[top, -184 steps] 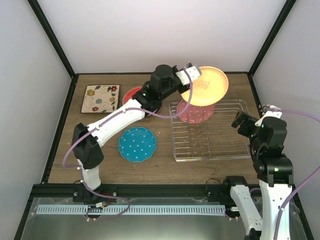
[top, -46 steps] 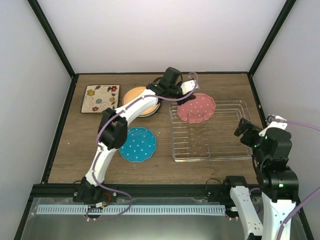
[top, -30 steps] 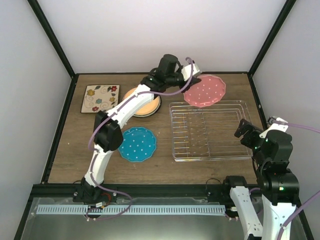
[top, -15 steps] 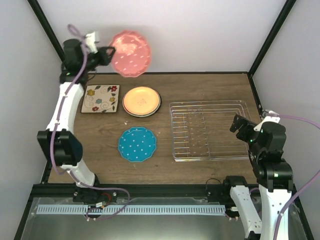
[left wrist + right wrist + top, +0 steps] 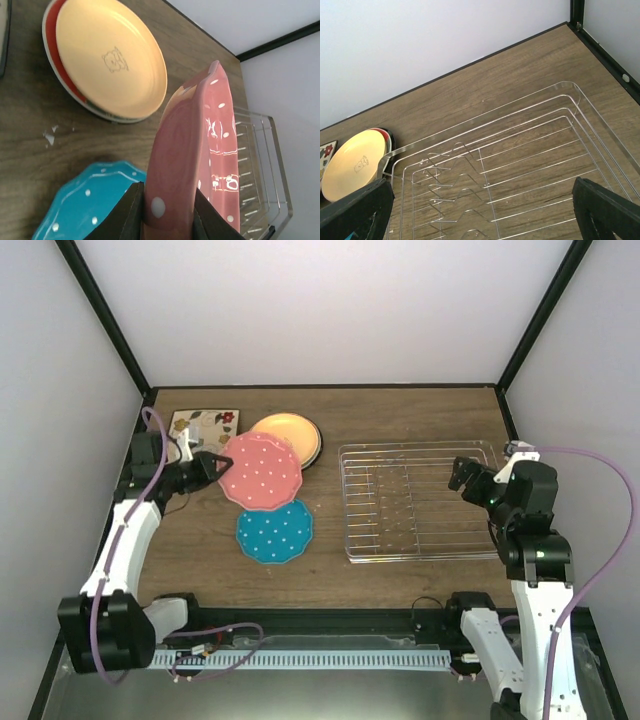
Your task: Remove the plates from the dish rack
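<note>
Presently, left gripper (image 5: 167,212) pinches pink-red scalloped plate (image 5: 262,471) above teal polka-dot plate (image 5: 275,534), beside orange-yellow plate (image 5: 292,430); right gripper (image 5: 462,472) spread wide over dish rack (image 5: 420,505).

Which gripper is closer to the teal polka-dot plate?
Left. The left gripper, shut on the pink plate, is just back-left of the teal polka-dot plate; the right gripper is far right, over the dish rack.

Red plate (image 5: 51,45) mostly beneath orange-yellow plate (image 5: 111,56), only its rim visible.
</note>
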### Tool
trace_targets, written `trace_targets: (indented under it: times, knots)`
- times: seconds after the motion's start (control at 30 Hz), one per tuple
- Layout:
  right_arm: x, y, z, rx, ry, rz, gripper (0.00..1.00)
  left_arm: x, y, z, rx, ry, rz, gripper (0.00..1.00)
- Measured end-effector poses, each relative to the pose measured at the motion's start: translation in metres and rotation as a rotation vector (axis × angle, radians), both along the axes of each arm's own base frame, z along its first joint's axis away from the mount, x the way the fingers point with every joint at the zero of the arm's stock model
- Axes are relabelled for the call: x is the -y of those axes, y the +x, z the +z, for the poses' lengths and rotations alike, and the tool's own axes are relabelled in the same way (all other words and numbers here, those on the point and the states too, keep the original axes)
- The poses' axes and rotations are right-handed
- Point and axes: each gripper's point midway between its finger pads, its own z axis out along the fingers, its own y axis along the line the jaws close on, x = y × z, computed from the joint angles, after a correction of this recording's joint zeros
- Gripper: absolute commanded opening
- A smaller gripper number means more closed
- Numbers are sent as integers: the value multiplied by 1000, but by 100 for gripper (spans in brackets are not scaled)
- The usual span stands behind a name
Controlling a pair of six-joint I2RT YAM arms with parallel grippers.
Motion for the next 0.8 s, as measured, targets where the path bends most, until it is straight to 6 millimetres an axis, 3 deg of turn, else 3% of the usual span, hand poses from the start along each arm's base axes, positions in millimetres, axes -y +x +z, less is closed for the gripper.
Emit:
trace_targets:
  times: [0.2,0.4,0.53,0.8]
  knots:
    - [-4,8,-1,-3,-2,30,100,5,-36,-21,-35,4,-34,4]
    - [-6,12,-2,-7,-7,44,100,5,-64,-74,-171,42,-40,4]
    - [-7,14,-1,-2,-8,49,100,8,-71,-93,-216,72,-45,4]
    - [-6,14,-1,-3,-9,47,100,15,-69,-106,-217,115,-64,4]
